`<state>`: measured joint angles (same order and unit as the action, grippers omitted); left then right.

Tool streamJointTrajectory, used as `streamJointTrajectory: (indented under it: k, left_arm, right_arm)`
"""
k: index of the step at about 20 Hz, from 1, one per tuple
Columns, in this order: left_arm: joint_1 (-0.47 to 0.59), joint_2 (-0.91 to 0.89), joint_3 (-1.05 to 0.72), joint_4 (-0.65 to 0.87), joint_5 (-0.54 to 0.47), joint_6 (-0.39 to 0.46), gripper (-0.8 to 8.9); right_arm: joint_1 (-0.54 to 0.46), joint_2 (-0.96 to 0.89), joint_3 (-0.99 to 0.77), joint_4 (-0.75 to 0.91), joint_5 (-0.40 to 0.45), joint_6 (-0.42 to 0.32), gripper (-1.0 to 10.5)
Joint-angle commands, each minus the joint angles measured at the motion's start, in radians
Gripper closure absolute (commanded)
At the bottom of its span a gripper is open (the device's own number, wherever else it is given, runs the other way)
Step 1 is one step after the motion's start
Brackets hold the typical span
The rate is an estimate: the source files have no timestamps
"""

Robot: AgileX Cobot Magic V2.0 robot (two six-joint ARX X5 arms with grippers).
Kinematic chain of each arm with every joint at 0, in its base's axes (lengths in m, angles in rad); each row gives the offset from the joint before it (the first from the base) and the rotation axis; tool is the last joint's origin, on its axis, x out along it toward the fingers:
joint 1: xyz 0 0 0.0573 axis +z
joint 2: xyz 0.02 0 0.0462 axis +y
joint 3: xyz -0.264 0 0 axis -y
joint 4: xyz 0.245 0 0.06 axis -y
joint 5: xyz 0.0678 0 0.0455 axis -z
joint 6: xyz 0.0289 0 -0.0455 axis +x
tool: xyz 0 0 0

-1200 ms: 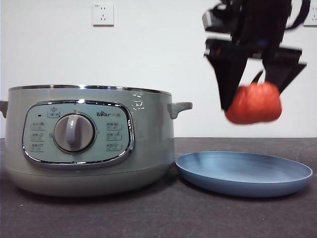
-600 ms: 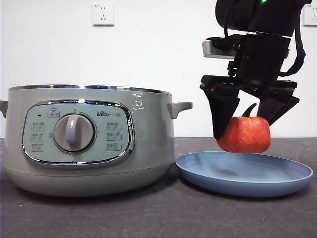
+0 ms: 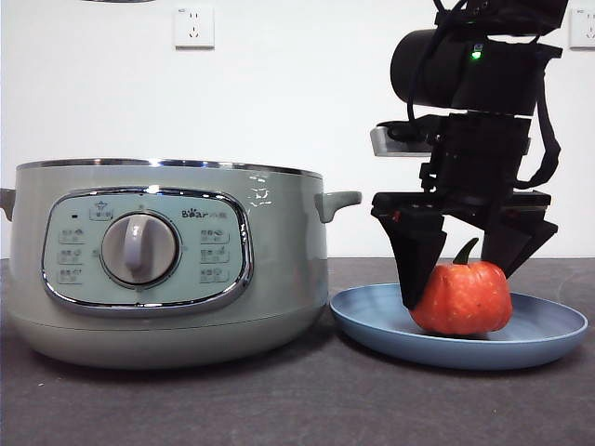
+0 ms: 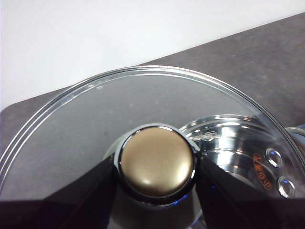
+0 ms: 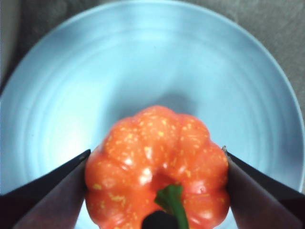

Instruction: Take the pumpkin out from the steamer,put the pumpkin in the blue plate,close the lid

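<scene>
Right tool (image 3: 462,295) clamped on pumpkin (image 3: 462,298), which sits in blue plate (image 3: 548,325), lower right of front frame. Steamer (image 3: 167,260) at left, uncovered. Left tool (image 4: 156,168) clamped on lid (image 4: 86,129) knob, lid held.

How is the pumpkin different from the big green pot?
The pumpkin is small and orange-red; the pot is far bigger and pale green. The pumpkin is bumpy with a green stem; the pot is smooth, with a dial and buttons. The pumpkin sits in the blue plate with the right gripper around it; the pot stands on the table, untouched. Both are roundish.
</scene>
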<state>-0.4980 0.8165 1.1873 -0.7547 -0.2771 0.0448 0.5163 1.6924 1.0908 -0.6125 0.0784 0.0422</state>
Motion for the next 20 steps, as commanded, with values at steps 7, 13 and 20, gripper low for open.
streamJointTrajectory:
  k: [7,13,20]
  left_arm:
    - [0.0,-0.008,0.012,0.051,0.049,0.008,8.22]
    - [0.0,0.034,0.012,0.053,0.093,0.007,8.22]
    - [0.0,0.207,0.012,0.108,0.248,0.002,8.22]
  right_arm:
    - [0.0,-0.012,-0.008,-0.009,0.002,0.009,4.4]
    - [0.001,-0.193,-0.008,-0.013,0.002,0.013,4.4]
    - [0.0,-0.513,-0.008,-0.016,0.007,0.014,4.4]
